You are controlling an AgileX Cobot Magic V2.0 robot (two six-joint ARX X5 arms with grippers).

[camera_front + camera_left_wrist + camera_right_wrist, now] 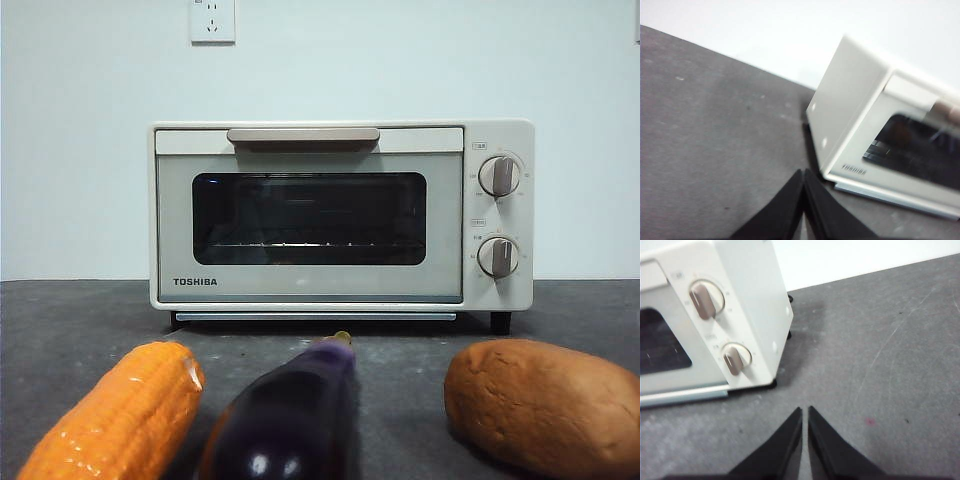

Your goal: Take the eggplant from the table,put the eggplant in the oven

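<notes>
The glossy dark purple eggplant (290, 415) lies on the dark grey table (400, 370) in the front view, stem tip pointing at the oven (340, 215). The cream-white oven stands behind it with its glass door shut and the beige handle (303, 135) along the top. Neither arm shows in the front view. My left gripper (803, 172) is shut and empty over bare table beside the oven's (850, 105) left side. My right gripper (805, 410) is shut and empty over bare table by the oven's (740, 300) knob end.
An orange corn cob (115, 415) lies left of the eggplant and a brown potato-like lump (545, 405) right of it, both near the front edge. A white wall with a socket (212, 20) rises behind the oven.
</notes>
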